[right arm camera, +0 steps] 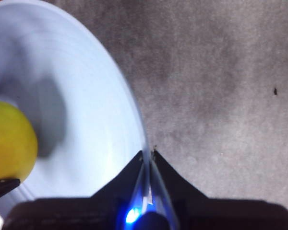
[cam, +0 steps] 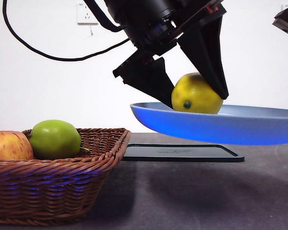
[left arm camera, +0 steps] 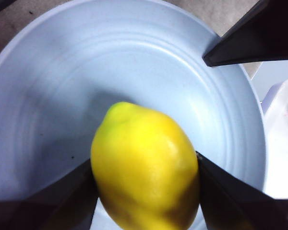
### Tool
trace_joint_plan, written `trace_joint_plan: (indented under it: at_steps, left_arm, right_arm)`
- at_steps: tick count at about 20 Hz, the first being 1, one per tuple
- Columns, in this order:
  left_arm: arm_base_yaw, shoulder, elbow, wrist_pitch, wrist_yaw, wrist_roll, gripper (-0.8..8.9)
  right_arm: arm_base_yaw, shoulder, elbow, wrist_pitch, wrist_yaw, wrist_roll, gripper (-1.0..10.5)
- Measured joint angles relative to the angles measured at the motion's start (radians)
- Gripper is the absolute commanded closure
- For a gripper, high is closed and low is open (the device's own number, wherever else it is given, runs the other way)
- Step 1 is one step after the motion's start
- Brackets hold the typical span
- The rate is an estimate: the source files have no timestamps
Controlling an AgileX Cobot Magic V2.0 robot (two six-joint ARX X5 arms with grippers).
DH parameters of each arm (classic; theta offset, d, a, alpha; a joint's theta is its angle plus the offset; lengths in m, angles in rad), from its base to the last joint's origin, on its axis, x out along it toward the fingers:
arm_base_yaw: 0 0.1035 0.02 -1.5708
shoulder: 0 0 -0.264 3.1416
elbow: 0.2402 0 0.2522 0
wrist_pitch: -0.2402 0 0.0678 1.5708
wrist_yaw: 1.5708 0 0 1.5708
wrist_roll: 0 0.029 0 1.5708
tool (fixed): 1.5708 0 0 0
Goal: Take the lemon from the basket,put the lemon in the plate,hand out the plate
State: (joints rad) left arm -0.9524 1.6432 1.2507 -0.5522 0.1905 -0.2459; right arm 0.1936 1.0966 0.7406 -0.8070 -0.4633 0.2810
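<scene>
Lemon (cam: 196, 94) between left gripper (left arm camera: 146, 177) jaws, pinched, dark-spot end toward front camera, long axis level | right gripper (right arm camera: 148, 158) pinching plate (cam: 221, 127) rim, plate held off table

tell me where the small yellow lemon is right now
The small yellow lemon sits in the raised pale blue plate, between the left gripper's jaws.

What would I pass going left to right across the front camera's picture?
Red-yellow apple → green apple, both in the basket → black tray → left gripper clamping the lemon over the raised plate.
</scene>
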Motion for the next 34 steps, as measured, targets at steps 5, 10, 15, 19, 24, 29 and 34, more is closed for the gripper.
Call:
trace_joint_plan:
  at_steps: [5, 10, 15, 19, 24, 29, 34]
  left_arm:
    - [-0.003, 0.0, 0.0, -0.007, -0.001, 0.0, 4.33]
    - [-0.004, 0.0, 0.0, -0.01, 0.002, 0.0, 4.36]
    - [0.013, -0.03, 0.095, -0.144, -0.002, 0.019, 4.38]
    - [0.041, -0.109, 0.23, -0.277, -0.019, 0.066, 4.38]
    - [0.042, -0.202, 0.341, -0.38, -0.031, 0.104, 4.38]
    - [0.042, -0.247, 0.344, -0.422, -0.031, 0.107, 4.38]
    - [0.042, -0.246, 0.344, -0.449, -0.031, 0.108, 4.38]
  right_arm:
    - [0.006, 0.0, 0.0, 0.0, -0.001, 0.0, 9.4]
    - [0.008, 0.0, 0.0, -0.001, 0.005, 0.0, 9.4]
    - [0.008, 0.039, 0.0, 0.011, 0.01, 0.003, 9.4]
    - [-0.013, 0.175, 0.014, 0.085, 0.007, 0.009, 9.4]
    - [-0.042, 0.381, 0.202, 0.169, 0.007, 0.011, 9.4]
    - [-0.063, 0.605, 0.463, 0.198, 0.008, 0.01, 9.4]
    - [-0.083, 0.826, 0.726, 0.2, 0.007, 0.011, 9.4]
